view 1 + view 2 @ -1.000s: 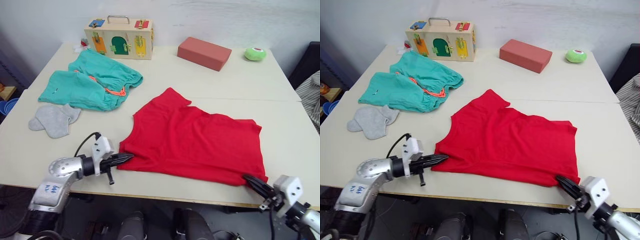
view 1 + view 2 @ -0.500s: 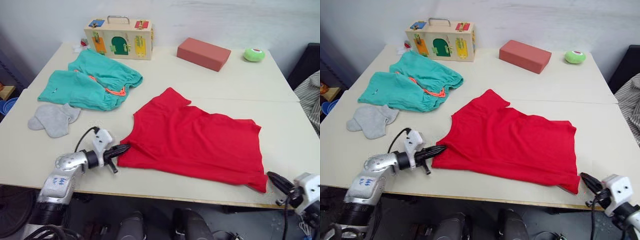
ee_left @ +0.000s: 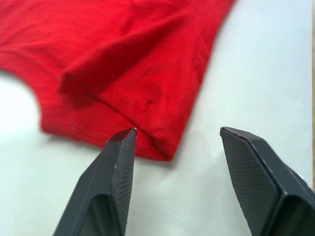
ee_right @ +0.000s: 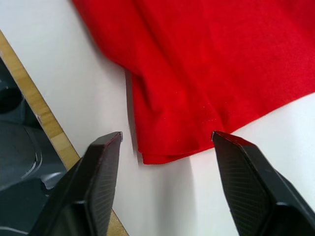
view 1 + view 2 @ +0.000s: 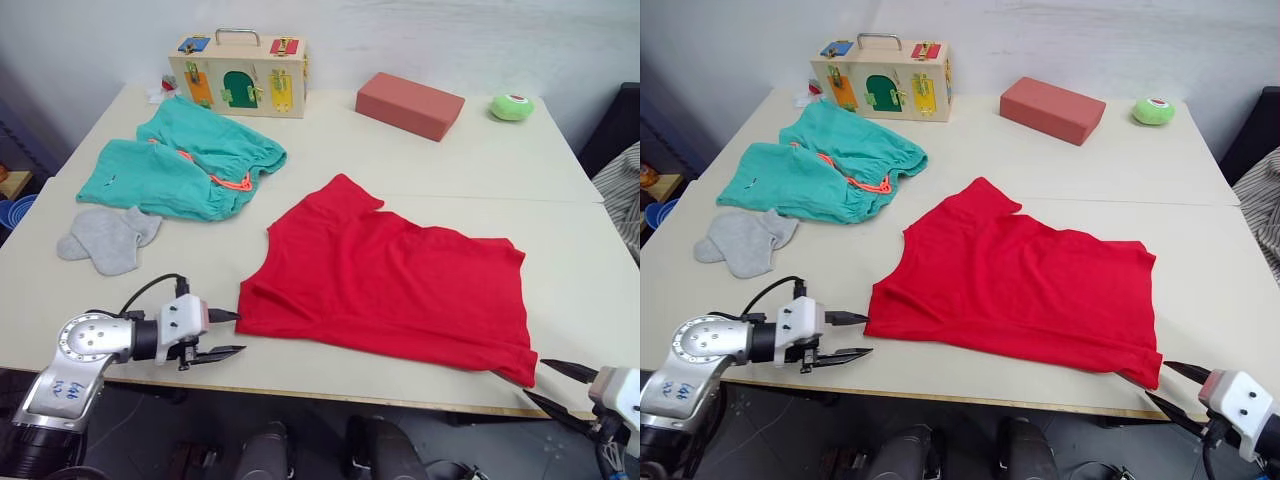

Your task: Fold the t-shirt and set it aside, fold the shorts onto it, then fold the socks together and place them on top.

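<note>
Garment: bright red short-sleeved cloth t-shirt (image 5: 390, 280), flat on tabletop (image 5: 450, 170).
Left gripper (image 5: 222, 333): fingers spread, beside shirt's near-left corner.
Right gripper (image 5: 560, 384): fingers spread, at near-right corner.
Advice: pinch both corners evenly, fold away.

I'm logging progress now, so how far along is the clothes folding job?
Early. The red t-shirt lies folded once near the table's front edge. Both grippers, left and right, are open and empty beside its front corners. The green shorts and grey socks lie unfolded, so more folding and all the stacking are left.
</note>
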Action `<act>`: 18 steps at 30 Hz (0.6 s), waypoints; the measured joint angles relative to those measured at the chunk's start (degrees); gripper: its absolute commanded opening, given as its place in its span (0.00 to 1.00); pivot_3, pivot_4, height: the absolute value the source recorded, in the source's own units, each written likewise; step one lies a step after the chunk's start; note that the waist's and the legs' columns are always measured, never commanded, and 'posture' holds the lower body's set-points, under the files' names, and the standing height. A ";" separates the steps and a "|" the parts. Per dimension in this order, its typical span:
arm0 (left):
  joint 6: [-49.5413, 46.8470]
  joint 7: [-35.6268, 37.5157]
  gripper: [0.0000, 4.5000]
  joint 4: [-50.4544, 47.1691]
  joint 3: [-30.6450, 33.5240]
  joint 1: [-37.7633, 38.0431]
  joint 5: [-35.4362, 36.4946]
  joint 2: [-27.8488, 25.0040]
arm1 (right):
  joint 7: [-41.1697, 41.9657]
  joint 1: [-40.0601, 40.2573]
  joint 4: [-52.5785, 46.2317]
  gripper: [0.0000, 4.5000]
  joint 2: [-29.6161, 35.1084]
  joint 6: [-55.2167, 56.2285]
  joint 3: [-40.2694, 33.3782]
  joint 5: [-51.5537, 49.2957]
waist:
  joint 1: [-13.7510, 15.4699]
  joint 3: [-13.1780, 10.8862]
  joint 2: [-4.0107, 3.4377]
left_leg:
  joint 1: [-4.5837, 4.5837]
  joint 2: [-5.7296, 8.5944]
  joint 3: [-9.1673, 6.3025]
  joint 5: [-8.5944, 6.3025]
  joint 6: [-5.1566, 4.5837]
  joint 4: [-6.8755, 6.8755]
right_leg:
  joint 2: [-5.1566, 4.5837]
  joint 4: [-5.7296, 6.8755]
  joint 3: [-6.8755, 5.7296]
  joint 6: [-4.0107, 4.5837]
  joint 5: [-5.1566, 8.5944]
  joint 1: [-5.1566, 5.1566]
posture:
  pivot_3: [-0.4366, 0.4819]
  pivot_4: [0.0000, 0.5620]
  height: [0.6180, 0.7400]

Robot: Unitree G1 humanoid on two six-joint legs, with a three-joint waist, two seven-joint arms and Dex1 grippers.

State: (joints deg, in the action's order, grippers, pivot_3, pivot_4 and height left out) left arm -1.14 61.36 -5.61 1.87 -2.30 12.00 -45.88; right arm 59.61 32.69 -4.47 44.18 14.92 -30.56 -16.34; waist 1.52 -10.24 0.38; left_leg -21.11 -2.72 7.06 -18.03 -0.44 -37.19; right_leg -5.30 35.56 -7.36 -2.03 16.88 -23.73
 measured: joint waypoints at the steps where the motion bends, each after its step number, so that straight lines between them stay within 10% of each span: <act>1: 0.24 -0.72 0.60 0.33 -0.81 -0.75 -1.11 0.44 | -0.76 -0.61 -0.55 0.64 0.00 -0.47 0.78 0.96 | 0.00 0.00 0.00 | 0.01 0.00 0.00 0.12 -0.20 0.00 | 0.00 0.04 0.00 -0.01 0.00 -0.01 | 0.48 0.27 1.00; 4: 0.82 -1.82 0.61 1.40 -2.20 -2.64 -2.78 1.02 | -2.07 -1.97 -4.04 0.56 0.03 -2.74 3.17 2.44 | -0.13 0.01 -0.01 | 0.04 -0.02 0.00 0.11 -0.19 0.04 | 0.01 0.17 0.00 0.01 0.00 -0.04 | 0.48 0.27 1.00; 12: 1.55 -2.13 0.13 2.10 -4.28 -4.36 -4.75 0.63 | -3.66 -3.71 -9.02 0.00 0.41 -8.35 6.00 4.17 | 0.01 0.02 -0.05 | 0.10 -0.01 -0.02 0.14 -0.19 -0.03 | -0.01 0.21 0.00 0.00 0.00 0.03 | 0.48 0.27 1.00; 18: 0.91 -2.57 0.00 2.09 -4.06 -4.07 -4.82 -0.42 | -3.42 -2.83 -8.97 0.00 1.63 -10.51 5.99 5.02 | -0.13 0.05 -0.09 | 0.13 -0.01 -0.01 0.21 -0.11 -0.01 | 0.00 0.23 0.00 0.02 0.01 0.02 | 0.48 0.27 1.00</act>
State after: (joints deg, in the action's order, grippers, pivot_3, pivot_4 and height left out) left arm -0.23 58.79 -3.52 -2.19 -6.37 7.18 -46.29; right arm 56.20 29.86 -13.45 45.81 4.41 -24.57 -11.32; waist 1.39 -10.20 0.28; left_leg -20.98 -2.73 7.05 -17.83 -0.55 -37.20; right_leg -5.30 35.79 -7.36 -2.00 16.89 -23.70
